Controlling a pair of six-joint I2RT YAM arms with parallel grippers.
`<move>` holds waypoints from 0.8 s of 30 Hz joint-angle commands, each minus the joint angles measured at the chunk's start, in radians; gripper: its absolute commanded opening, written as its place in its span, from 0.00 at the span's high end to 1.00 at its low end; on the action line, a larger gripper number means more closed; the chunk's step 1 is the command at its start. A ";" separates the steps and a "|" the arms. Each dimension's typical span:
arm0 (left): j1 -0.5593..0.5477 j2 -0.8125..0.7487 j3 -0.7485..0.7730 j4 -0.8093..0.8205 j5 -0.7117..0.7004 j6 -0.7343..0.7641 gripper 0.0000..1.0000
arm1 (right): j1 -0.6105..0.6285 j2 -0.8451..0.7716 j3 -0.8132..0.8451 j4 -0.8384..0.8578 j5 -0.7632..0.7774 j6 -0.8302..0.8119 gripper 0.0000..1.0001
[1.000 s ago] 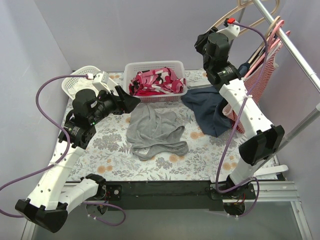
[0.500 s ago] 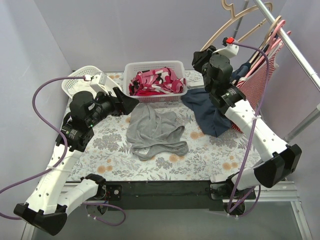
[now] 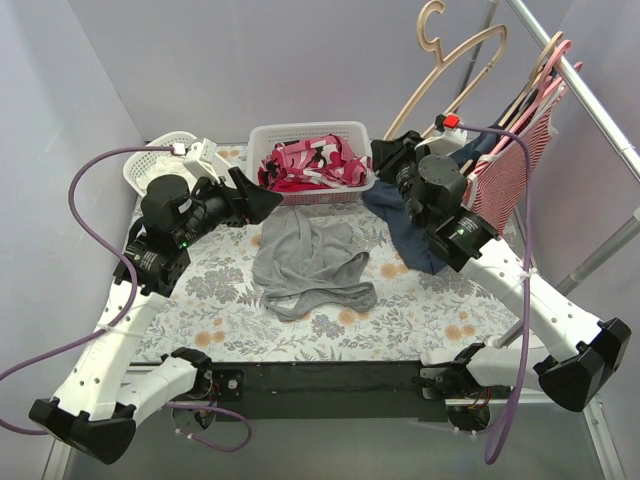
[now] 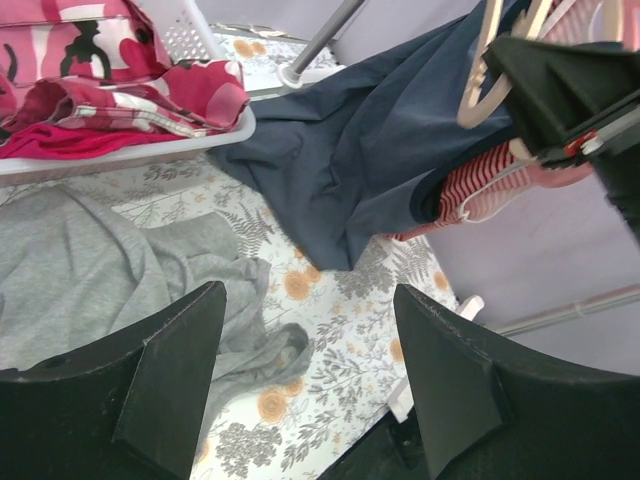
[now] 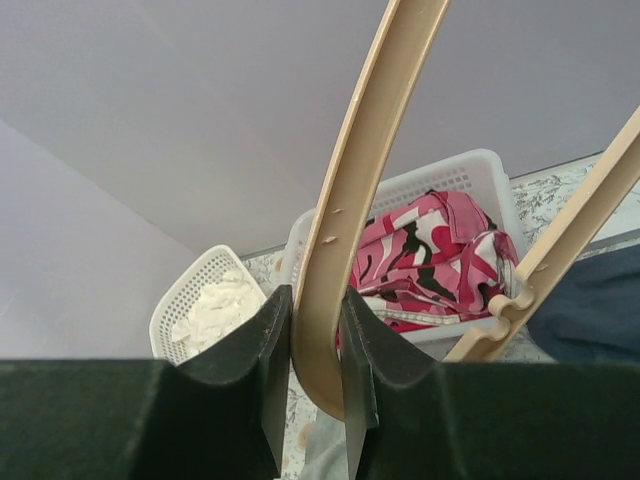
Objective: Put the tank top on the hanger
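Right gripper [image 5: 318, 335] is clamped on the beige hanger [image 3: 455, 62], held high at far right. Left gripper [image 4: 308, 300] hangs wide open over the grey tank top [image 3: 305, 255], which lies crumpled mid-table just near of the white basket [image 3: 300, 128]

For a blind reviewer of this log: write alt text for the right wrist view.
The right hand is shut on the curved arm of the hanger, which runs up out of frame against a plain wall. Behind it stand a white basket of pink camouflage clothes and a smaller white basket, with a navy garment at the right edge.
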 commanded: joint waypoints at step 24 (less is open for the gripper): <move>-0.028 0.181 0.105 0.350 0.135 -0.118 0.26 | 0.484 0.035 -0.196 0.152 0.277 -0.073 0.89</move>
